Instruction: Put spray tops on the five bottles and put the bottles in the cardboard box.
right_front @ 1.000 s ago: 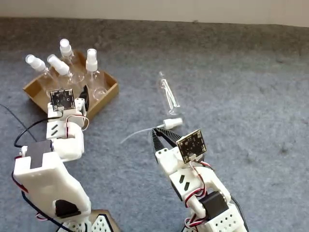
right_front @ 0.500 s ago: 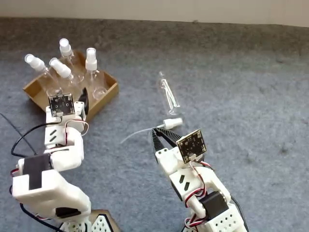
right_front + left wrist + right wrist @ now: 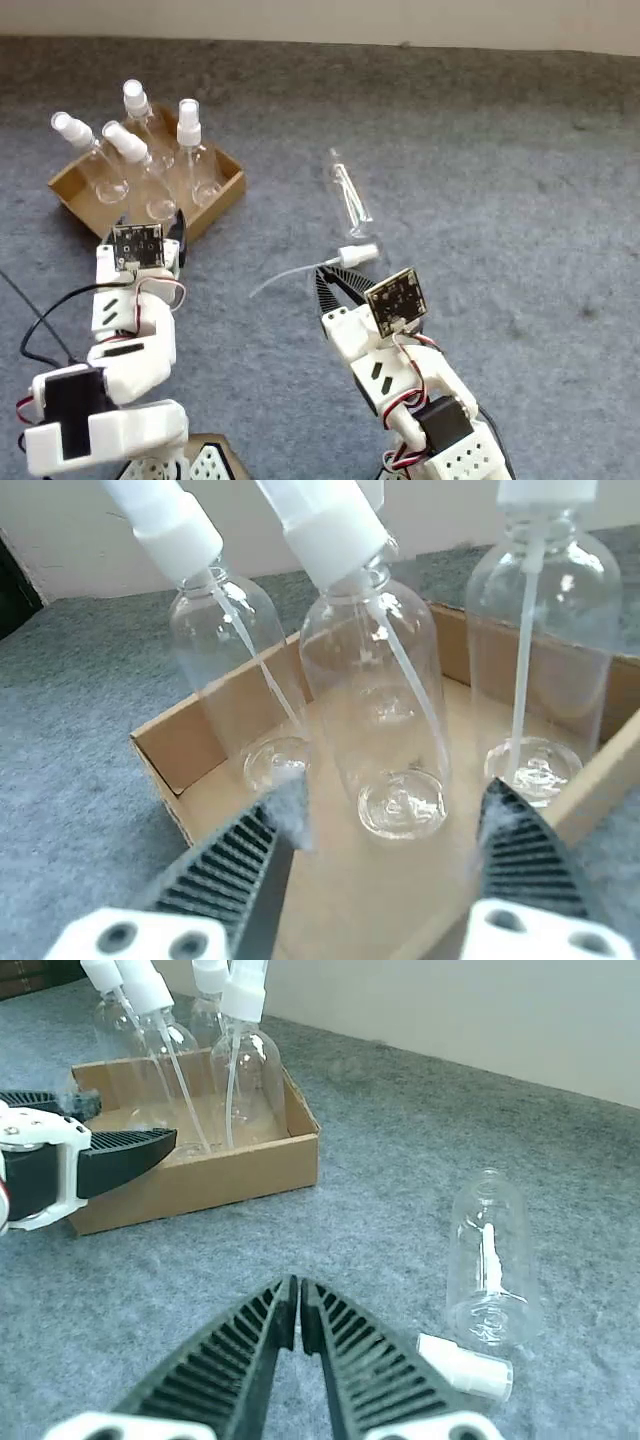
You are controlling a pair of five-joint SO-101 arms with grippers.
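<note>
Grey carpet-like surface [image 3: 520,200], pale wall at 12 o'clock. Cardboard box [image 3: 228,192] sits at approx. 10 o'clock in the high view w/ four bottles [image 3: 200,170] standing inside, spray tops on. Fifth bottle [image 3: 348,192] lies on its side, uncapped, just past centre toward 12. Its spray top [image 3: 357,254] lies loose at 6 o'clock from it, tube trailing toward 9.

Left gripper [image 3: 385,810] is at the box's near wall, fingers spread wide, holding nothing. Right gripper [image 3: 298,1295] is just beside the loose top, fingers pressed together w/ nothing visible between them.

Step in hand, prob.: capping the last bottle. Next needs the right fingers parted to take the top, the bottle steadied, and the tube fed into its neck.

No legible print or labels anywhere.
</note>
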